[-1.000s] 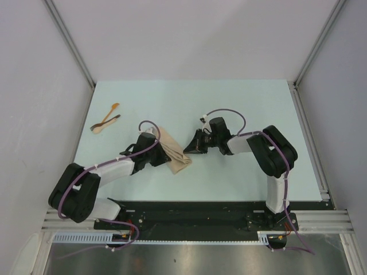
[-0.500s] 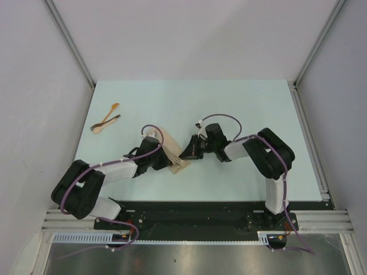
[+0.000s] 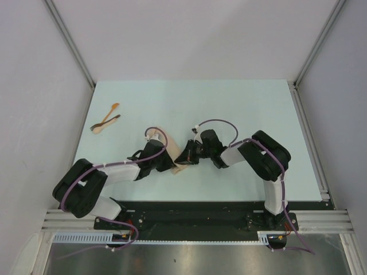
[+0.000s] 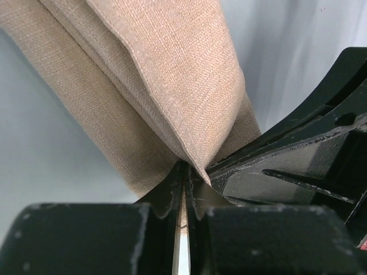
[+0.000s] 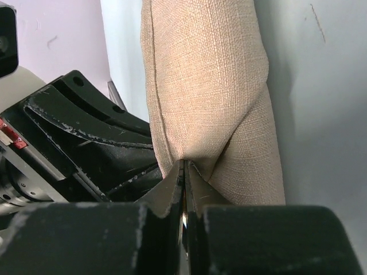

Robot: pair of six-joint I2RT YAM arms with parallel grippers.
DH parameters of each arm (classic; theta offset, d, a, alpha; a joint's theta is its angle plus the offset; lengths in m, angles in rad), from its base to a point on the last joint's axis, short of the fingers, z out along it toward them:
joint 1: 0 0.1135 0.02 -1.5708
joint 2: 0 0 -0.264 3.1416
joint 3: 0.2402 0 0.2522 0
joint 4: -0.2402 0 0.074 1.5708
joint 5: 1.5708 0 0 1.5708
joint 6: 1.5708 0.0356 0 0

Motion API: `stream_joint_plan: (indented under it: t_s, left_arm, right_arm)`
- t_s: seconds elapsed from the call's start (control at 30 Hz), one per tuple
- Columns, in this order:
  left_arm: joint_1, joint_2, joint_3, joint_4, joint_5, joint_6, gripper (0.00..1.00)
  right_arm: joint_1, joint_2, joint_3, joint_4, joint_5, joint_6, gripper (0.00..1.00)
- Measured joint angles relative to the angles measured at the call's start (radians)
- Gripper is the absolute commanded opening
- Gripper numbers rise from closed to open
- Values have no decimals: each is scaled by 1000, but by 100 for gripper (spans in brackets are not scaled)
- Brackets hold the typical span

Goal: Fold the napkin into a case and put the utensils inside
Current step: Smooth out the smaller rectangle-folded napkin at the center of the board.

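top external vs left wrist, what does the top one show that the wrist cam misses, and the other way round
Only the top external view shows the utensils, lying crossed near the left edge of the table, apart from the cloth, and both arms whole. Only the left wrist view shows the left gripper shut on a corner of the napkin, and the cloth's stacked layers. Both show the napkin folded narrow and the right gripper close beside the left one.

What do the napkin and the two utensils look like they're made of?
The napkin: matte beige woven cloth, perhaps linen or cotton; visible weave, soft folds. The utensils: probably wood, judging by orange-tan and brown colours; too small for grain.
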Motion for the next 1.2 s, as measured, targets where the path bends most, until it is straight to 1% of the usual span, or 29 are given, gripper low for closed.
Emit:
stream_joint_plan:
  t_s: [0.1,0.17,0.2,0.23,0.27,0.3,0.33,0.37,0.43,0.5,0.63,0.7,0.8,0.97,1.1,1.2]
  left_arm:
    - [-1,-10,-8,1,-7,-3,13]
    - [-2,-34,-21,-6,-9,-8,14]
    - [-3,-48,-27,-15,-9,-9,15]
    - [-5,-63,-31,-24,-9,-9,15]
    - [-6,-74,-32,-36,-9,-9,15]
    - [-7,-83,-32,-43,-10,-9,15]
    - [-7,-90,-32,-49,-10,-8,15]
    - [-7,-95,-32,-53,-10,-8,15]
    - [-7,-105,-32,-63,-12,-8,15]
    - [-7,-109,-32,-70,-12,-8,15]
    - [-7,-128,-32,-96,-13,-8,15]
    - [-7,-146,-32,-113,-17,-9,17]
    - [-7,-194,-32,-152,-21,-18,18]
    - [40,-248,-53,-161,-9,-63,17]
    - [122,-227,-104,-140,43,-89,14]
    - [136,-185,-107,-124,78,-97,14]
  right_arm:
    - [5,1,0,1,7,-4,6]
    - [3,-1,9,-31,9,-35,9]
    - [3,-7,24,-85,11,-63,12]
    - [0,-14,39,-128,12,-98,19]
    - [-2,-27,73,-211,18,-146,22]
    - [-3,-40,95,-262,26,-177,28]
    - [-3,-66,135,-351,44,-239,31]
    - [-3,-86,162,-403,56,-278,33]
    - [-3,-146,224,-535,103,-373,41]
    - [-3,-220,278,-654,164,-470,46]
    - [6,-289,332,-804,253,-599,52]
    - [29,-304,347,-873,314,-669,55]
    - [95,-314,348,-967,399,-788,55]
    - [204,-315,348,-1040,506,-940,56]
    - [244,-308,359,-1072,591,-1025,58]
    - [263,-267,402,-1097,648,-1068,59]
